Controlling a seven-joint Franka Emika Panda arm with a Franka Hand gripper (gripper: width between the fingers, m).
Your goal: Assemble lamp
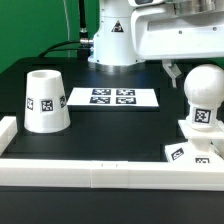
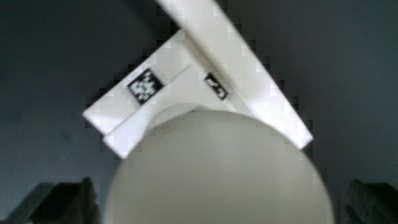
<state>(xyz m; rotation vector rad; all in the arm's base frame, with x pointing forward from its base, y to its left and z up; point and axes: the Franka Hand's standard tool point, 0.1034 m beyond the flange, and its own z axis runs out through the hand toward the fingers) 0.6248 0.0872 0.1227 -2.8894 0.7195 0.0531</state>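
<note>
We see the white round-headed plastic bulb (image 2: 214, 160) upright between the jaws of the gripper (image 2: 217, 203), which stand wide and clear of it. The bulb stands on the white angular plastic base (image 2: 169, 85) beyond the jaws, probably so that we can grip it and twist it home. The white tapered plastic shade (image 1: 45, 100) waits well away from the jaws.

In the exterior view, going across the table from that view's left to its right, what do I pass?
shade → marker board → bulb, which stands on the base, so those two share the last place. The arm overhead overlaps them and is left out.
</note>
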